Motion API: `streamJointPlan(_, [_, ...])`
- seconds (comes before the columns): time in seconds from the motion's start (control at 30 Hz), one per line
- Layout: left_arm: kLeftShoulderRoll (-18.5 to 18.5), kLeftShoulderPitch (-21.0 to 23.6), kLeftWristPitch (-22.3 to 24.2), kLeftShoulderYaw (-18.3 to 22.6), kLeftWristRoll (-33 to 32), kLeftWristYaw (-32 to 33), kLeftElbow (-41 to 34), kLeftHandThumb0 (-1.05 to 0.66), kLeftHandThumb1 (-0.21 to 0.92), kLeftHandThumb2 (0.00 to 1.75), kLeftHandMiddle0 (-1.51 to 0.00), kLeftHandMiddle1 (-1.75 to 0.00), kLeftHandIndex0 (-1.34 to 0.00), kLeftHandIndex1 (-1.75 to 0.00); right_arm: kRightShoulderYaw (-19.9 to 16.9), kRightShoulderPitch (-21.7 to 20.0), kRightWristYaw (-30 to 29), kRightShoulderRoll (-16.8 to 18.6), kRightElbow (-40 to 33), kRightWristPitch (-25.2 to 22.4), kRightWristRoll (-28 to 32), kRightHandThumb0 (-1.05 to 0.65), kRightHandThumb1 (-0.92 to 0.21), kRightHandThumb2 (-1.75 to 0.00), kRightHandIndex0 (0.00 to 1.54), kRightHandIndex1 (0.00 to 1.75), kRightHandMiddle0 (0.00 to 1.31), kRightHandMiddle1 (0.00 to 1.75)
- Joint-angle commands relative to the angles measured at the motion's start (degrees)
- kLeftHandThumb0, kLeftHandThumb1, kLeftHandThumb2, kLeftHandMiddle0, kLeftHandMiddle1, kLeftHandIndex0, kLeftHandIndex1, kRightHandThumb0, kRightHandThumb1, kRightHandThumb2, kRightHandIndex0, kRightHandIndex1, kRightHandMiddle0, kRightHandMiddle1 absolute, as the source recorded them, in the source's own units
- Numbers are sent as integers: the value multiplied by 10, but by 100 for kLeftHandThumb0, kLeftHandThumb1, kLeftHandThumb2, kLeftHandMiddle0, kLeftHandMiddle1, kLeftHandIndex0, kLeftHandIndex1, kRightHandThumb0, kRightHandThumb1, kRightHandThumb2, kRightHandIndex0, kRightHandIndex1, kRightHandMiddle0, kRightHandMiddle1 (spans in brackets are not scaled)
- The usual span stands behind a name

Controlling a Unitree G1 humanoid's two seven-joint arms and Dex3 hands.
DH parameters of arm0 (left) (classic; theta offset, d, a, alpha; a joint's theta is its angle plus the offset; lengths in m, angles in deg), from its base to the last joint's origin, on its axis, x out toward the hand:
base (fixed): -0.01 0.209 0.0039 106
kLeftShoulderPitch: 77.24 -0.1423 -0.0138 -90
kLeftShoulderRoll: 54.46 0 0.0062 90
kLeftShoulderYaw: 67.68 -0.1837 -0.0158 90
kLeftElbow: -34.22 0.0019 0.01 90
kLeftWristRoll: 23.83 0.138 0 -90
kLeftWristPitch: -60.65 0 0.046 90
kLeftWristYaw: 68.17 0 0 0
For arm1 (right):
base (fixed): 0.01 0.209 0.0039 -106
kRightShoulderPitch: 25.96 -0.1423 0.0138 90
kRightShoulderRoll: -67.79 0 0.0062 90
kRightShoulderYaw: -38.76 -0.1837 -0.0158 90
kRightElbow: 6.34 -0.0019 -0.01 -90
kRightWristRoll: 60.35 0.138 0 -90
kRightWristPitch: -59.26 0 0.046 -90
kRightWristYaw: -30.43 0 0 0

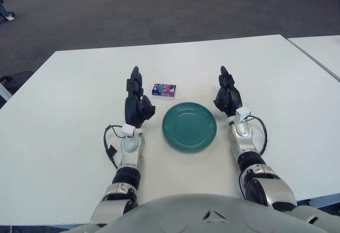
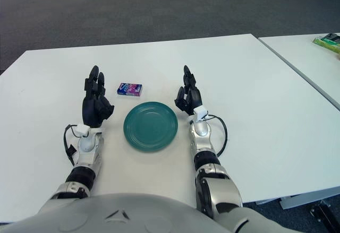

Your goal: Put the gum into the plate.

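A small blue and purple gum box lies flat on the white table, just behind a round teal plate that holds nothing. My left hand is left of the plate, its fingers stretched forward and holding nothing, the fingertips a short way left of the gum box. My right hand is on the plate's right side, fingers likewise extended and empty. Neither hand touches the gum or the plate.
A second white table stands to the right across a narrow gap, with a green item at its far right. Grey carpet floor lies beyond the table's far edge.
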Motion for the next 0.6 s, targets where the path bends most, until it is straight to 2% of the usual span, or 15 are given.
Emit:
streamJointPlan(0.0, [19, -211, -3, -26, -16, -24, 30, -97, 92, 90, -13, -1, 0, -47, -9, 173, 34, 15, 4, 11, 59, -83, -92, -92, 2, 1, 4, 3])
streamJointPlan(0.27, [25, -216, 17, -49, -59, -54, -7, -98, 92, 87, -13, 0, 0, -51, -7, 174, 43, 16, -18, -12, 58, -82, -92, -90, 3, 1, 5, 4])
streamJointPlan(0.57, [26, -195, 52, -46, -65, -56, -16, -99, 92, 84, -13, 0, 0, -52, -5, 169, 53, 18, -29, -37, 61, -81, -92, -90, 3, 0, 5, 5])
